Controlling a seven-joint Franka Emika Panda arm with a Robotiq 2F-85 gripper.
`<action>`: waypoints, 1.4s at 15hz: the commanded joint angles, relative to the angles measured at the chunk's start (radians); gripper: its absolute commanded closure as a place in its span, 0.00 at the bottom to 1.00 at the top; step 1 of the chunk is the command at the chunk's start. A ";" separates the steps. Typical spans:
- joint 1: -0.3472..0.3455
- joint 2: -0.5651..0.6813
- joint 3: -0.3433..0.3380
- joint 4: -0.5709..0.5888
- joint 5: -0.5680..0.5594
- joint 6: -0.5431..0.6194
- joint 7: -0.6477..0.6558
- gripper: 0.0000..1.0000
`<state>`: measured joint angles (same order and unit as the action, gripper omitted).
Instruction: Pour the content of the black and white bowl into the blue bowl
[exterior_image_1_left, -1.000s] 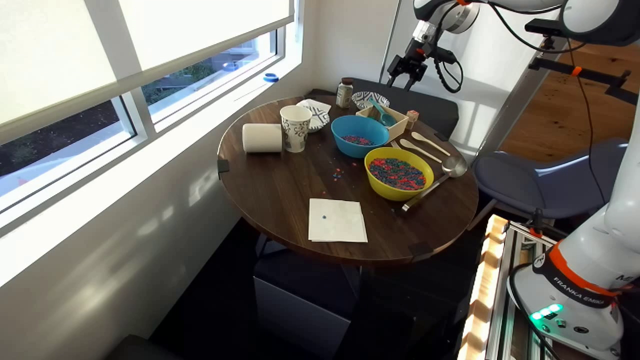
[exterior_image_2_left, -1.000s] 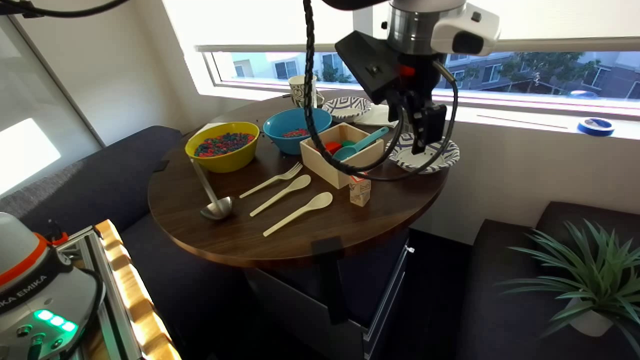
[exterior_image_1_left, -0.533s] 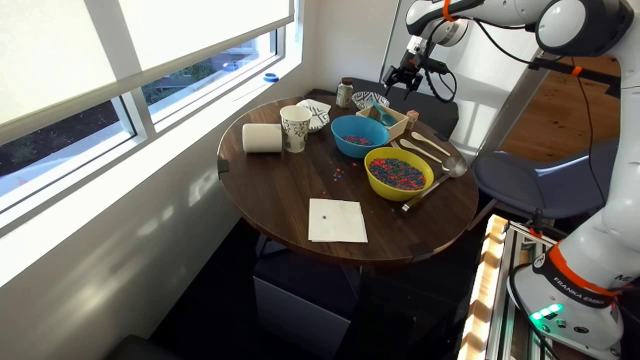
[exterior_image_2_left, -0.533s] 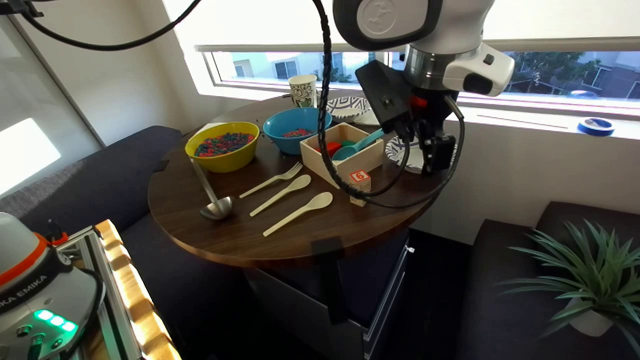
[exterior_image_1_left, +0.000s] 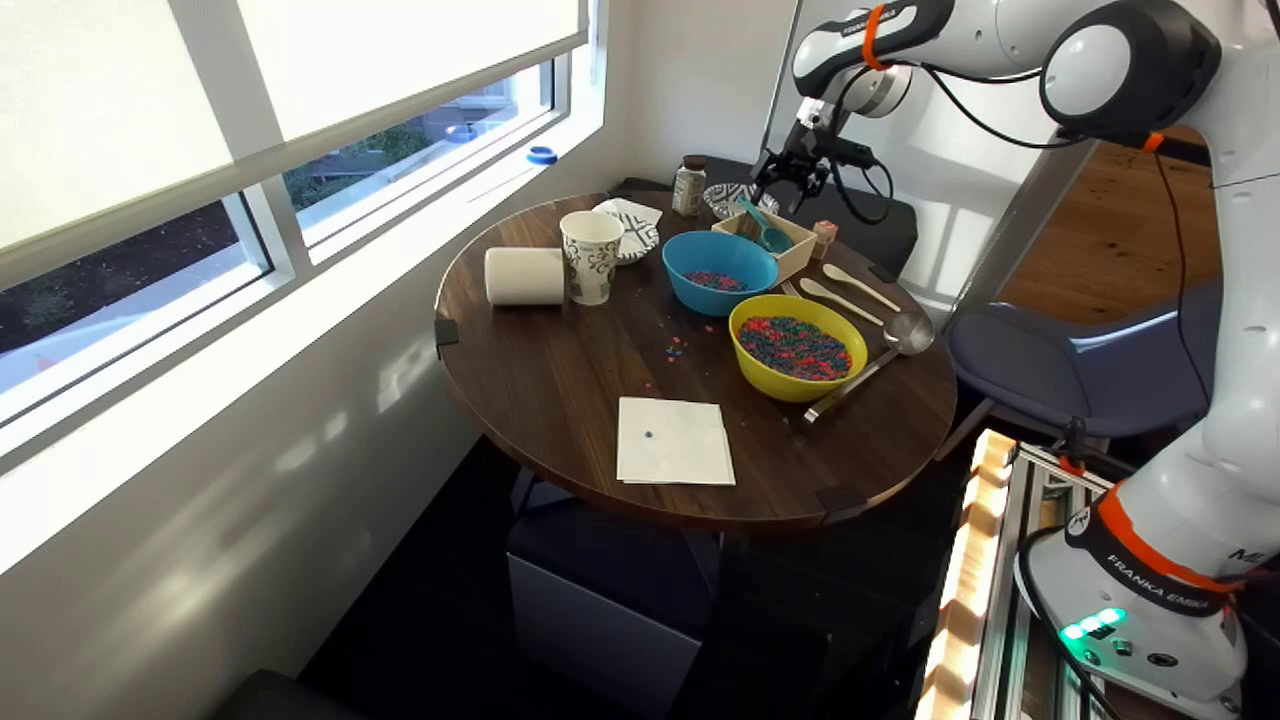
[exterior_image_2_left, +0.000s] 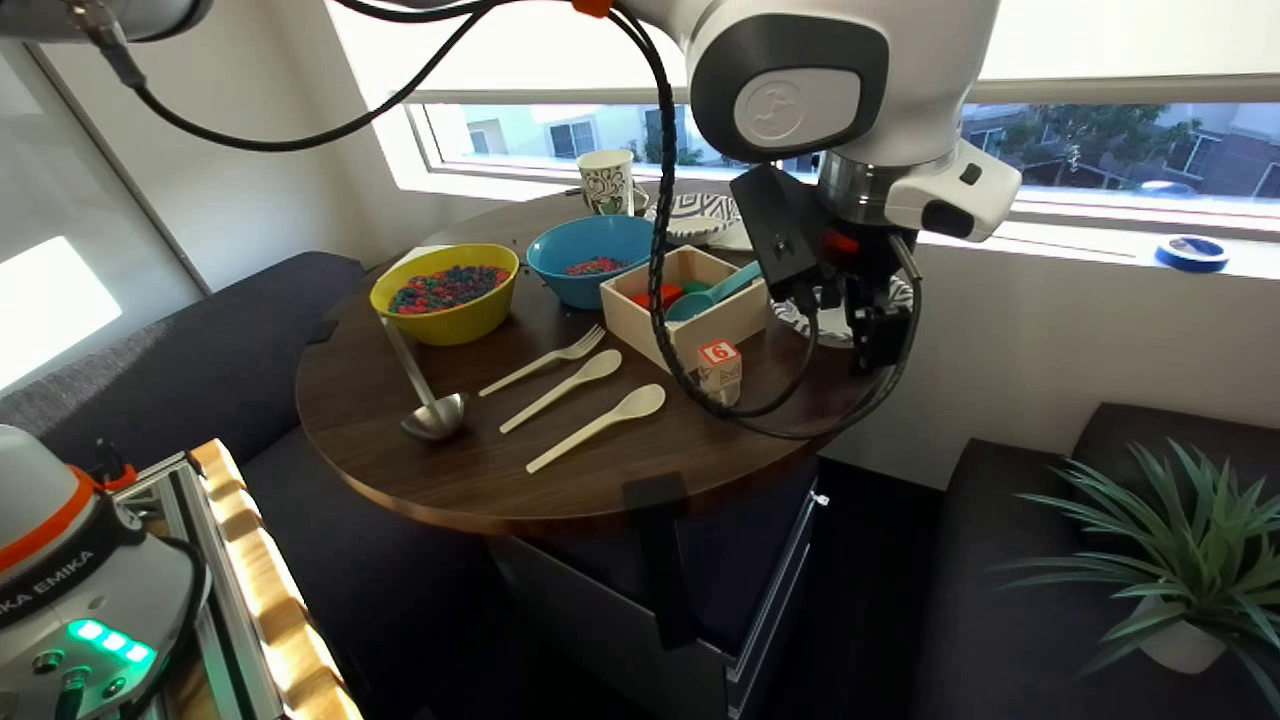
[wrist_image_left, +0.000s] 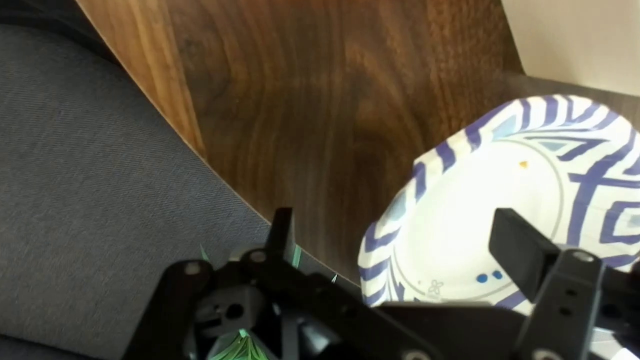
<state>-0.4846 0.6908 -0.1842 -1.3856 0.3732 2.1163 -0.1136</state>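
Note:
The black and white bowl is a white paper bowl with dark patterning (exterior_image_1_left: 722, 200) at the far table edge, partly hidden in an exterior view (exterior_image_2_left: 832, 326). In the wrist view the bowl (wrist_image_left: 470, 225) lies at the right, holding two blue bits and one orange bit. My gripper (exterior_image_1_left: 778, 192), also in an exterior view (exterior_image_2_left: 865, 350), is open and empty near this bowl. In the wrist view (wrist_image_left: 395, 220) one finger overlaps the bowl's inside, the other lies outside its rim. The blue bowl (exterior_image_1_left: 700, 297), also in an exterior view (exterior_image_2_left: 572, 290), holds some coloured bits.
A wooden box (exterior_image_1_left: 800, 262) with a teal scoop stands between the patterned bowl and the blue bowl. A bottle (exterior_image_1_left: 689, 190), a lettered block (exterior_image_2_left: 722, 378), a yellow bowl (exterior_image_1_left: 780, 387), a paper cup (exterior_image_1_left: 590, 262) and another patterned bowl (exterior_image_2_left: 700, 215) are nearby.
My gripper has moved down toward the patterned bowl at the table edge, leftward in an exterior view. It stays open. The bowls have not moved.

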 joint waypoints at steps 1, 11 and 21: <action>-0.018 0.048 0.033 0.050 0.017 0.015 0.028 0.23; -0.027 0.049 0.048 0.088 0.010 -0.012 0.030 0.92; -0.084 0.010 0.081 0.099 0.071 -0.043 -0.064 0.99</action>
<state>-0.5280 0.7235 -0.1345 -1.2839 0.4005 2.1161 -0.1142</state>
